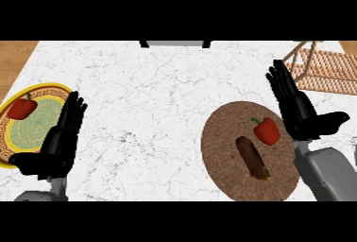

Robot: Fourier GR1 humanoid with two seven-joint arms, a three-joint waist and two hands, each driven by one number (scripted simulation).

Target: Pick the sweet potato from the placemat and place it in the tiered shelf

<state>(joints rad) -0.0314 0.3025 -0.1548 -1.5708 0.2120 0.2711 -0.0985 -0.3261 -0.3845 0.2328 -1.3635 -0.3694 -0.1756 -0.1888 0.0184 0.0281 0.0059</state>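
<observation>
1. Lying untouched on the round brown placemat (230,151) near the tabletop's (160,94) front right edge, the sweet potato (252,158) shows that the pick has not yet begun; this looks like the opening step of the task.
2. A red pepper (266,131) sits on the same mat, just beside the sweet potato's far end, so the next move likely calls for a grasp that closes on the long brown tuber without nudging the pepper.
3. The tiered shelf (326,71), a wooden slatted frame, stands at the tabletop's far right corner, well apart from the mat.
4. The right hand (296,106) hovers at the mat's right rim, fingers straight and pointing away from the robot, thumb out, holding nothing.
5. The left hand (59,142) rests open near the left edge, fingers straight, partly over a yellow-rimmed plate (31,92) carrying a second red pepper (22,108).
</observation>
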